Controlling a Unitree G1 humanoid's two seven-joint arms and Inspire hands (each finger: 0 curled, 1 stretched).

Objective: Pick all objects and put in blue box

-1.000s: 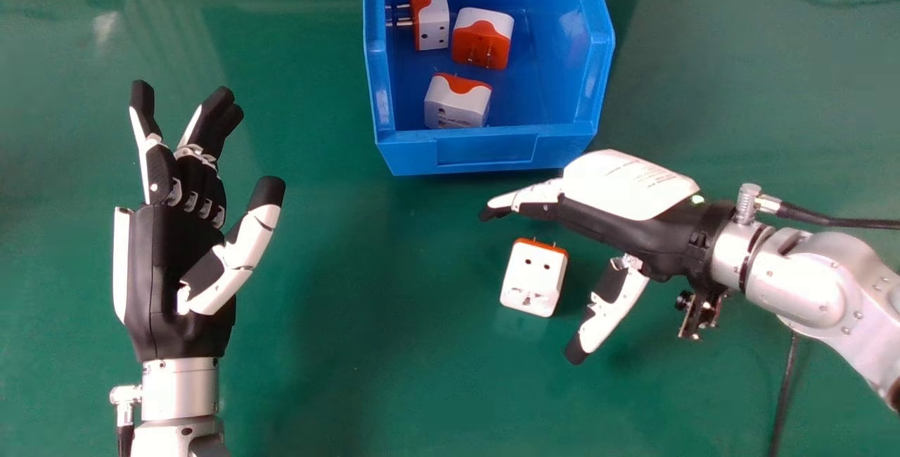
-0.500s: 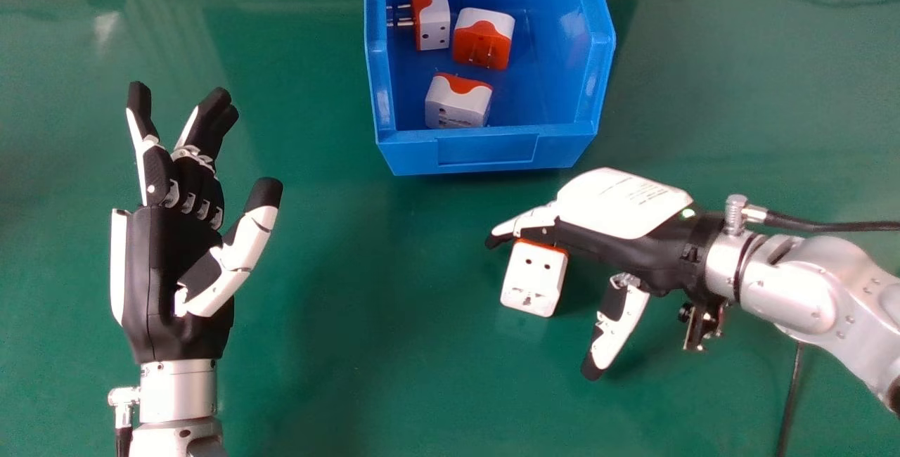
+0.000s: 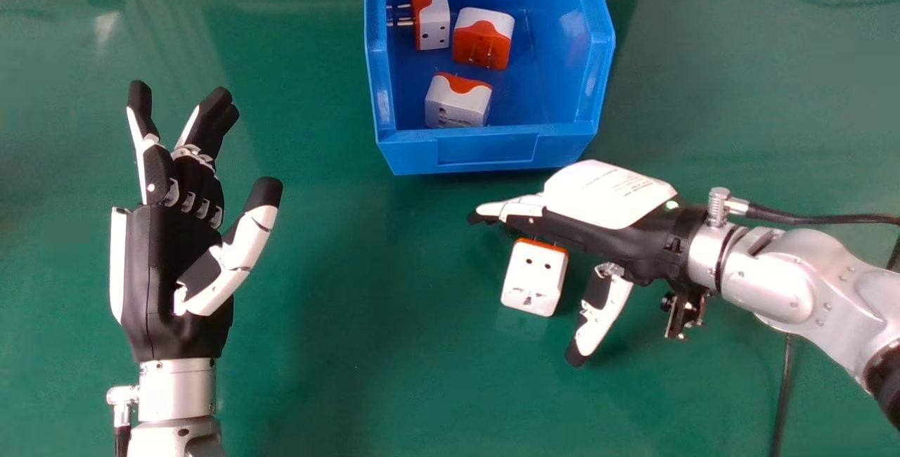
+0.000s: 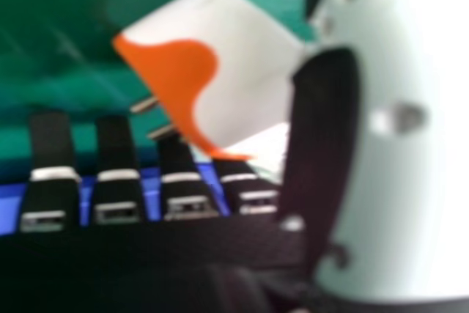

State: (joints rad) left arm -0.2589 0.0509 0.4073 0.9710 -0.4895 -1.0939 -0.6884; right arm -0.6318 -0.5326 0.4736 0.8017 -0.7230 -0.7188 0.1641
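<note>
Head view is showing a green bench (image 3: 351, 380) with a blue box (image 3: 485, 152) sitting at its far side; inside, three white-and-orange adapters are resting: one (image 3: 434, 21) is pointing its metal prongs toward the box's left wall, a second (image 3: 483, 39) is lying just beside it with its orange face showing, and a third (image 3: 458, 103) is sitting near the front wall.

The last adapter (image 3: 534, 281) is lying on the bench, outside the box and nearer the viewer; its orange end is facing the box. The right hand (image 3: 598, 221) is hovering around it, fingers stretching straight past the orange end and thumb standing well apart; in the right hand view, the adapter is showing between thumb and fingers, though whether anything is touching it, I cannot tell. The left hand (image 3: 172, 267) is waiting palm toward the viewer at the left, its fingers relaxed and thumb apart.
</note>
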